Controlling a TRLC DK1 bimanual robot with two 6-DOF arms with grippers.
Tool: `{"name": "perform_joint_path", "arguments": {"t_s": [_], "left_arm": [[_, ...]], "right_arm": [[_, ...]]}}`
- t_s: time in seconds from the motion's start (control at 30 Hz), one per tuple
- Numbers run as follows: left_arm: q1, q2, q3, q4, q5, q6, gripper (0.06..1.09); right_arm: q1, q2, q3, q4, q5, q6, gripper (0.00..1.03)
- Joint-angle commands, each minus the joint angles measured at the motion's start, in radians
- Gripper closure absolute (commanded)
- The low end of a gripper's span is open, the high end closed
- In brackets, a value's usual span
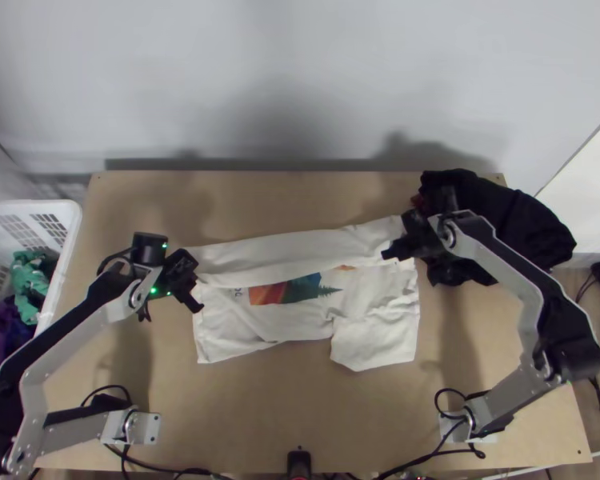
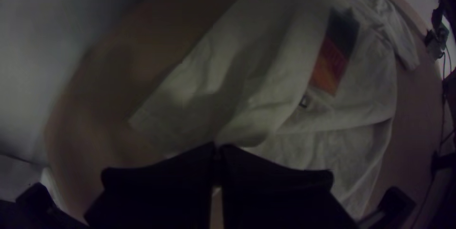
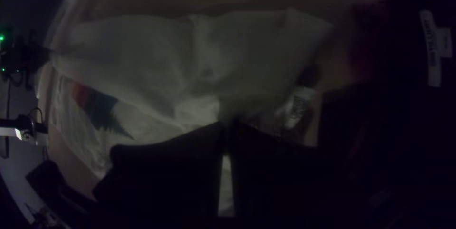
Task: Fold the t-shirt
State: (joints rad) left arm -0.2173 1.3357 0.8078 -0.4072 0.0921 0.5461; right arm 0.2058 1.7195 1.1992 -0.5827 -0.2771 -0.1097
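Evidently, the t-shirt (image 1: pixel 364 308) is lying across the middle of the frame, its long axis running left to right, with the upper edge climbing slightly toward the right. The tree in the coloured print (image 1: pixel 288 290) is pointing its tip rightward, and small lettering is sitting at the print's left end. A long strip along the upper side is lying folded over the body and is partly covering the print. A sleeve-like flap (image 1: pixel 374 344) is hanging toward the lower right; creases are crossing the right half.

Left gripper (image 1: pixel 194 304): at the shirt's left end, fingers closing together on a fold of white fabric. Right gripper (image 1: pixel 388 254): near the upper right corner, its fingertips likewise pinching the cloth.

Surface: the light wooden table (image 1: pixel 260 416) is carrying the shirt, and a bunched black cloth (image 1: pixel 532 232) is spilling over its right edge. Cables (image 1: pixel 440 448) are trailing along the lower edge, beside a small black device (image 1: pixel 299 464) at bottom centre.

Room: a pale grey wall (image 1: pixel 300 72) is filling the upper frame, catching soft shadows. At far left, a white basket (image 1: pixel 72 232) is holding green fabric (image 1: pixel 30 284) and purple fabric (image 1: pixel 2 332).
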Motion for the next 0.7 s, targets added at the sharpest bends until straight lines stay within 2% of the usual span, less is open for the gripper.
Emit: {"name": "perform_joint_path", "arguments": {"t_s": [0.0,0.33,0.4,0.43,0.47,0.5,0.53,0.67], "left_arm": [[0.026,0.106,-0.001,0.079,0.001,-0.015,1.05],[0.027,0.212,0.002,0.093,0.0,-0.015,1.05],[0.03,0.209,0.005,0.093,0.0,-0.029,1.01],[0.036,0.204,0.008,0.093,0.0,-0.041,0.94],[0.041,0.203,0.016,0.084,0.0,-0.048,0.67],[0.045,0.201,0.022,0.068,0.0,-0.054,0.33],[0.047,0.197,0.025,0.054,0.001,-0.055,0.09],[0.047,0.141,0.014,0.042,0.001,-0.06,0.1]], "right_arm": [[0.001,0.071,0.01,0.044,0.001,0.005,1.0],[-0.016,0.176,0.054,0.047,0.003,-0.01,1.0],[-0.016,0.17,0.054,0.046,0.003,-0.019,0.97],[-0.016,0.164,0.054,0.04,0.003,-0.019,0.93],[-0.017,0.158,0.054,0.037,0.003,-0.018,0.86],[-0.017,0.157,0.054,0.034,0.003,-0.018,0.77],[-0.017,0.152,0.056,0.021,0.003,-0.018,0.64],[-0.006,0.129,0.074,-0.092,0.003,-0.065,0.2]]}}
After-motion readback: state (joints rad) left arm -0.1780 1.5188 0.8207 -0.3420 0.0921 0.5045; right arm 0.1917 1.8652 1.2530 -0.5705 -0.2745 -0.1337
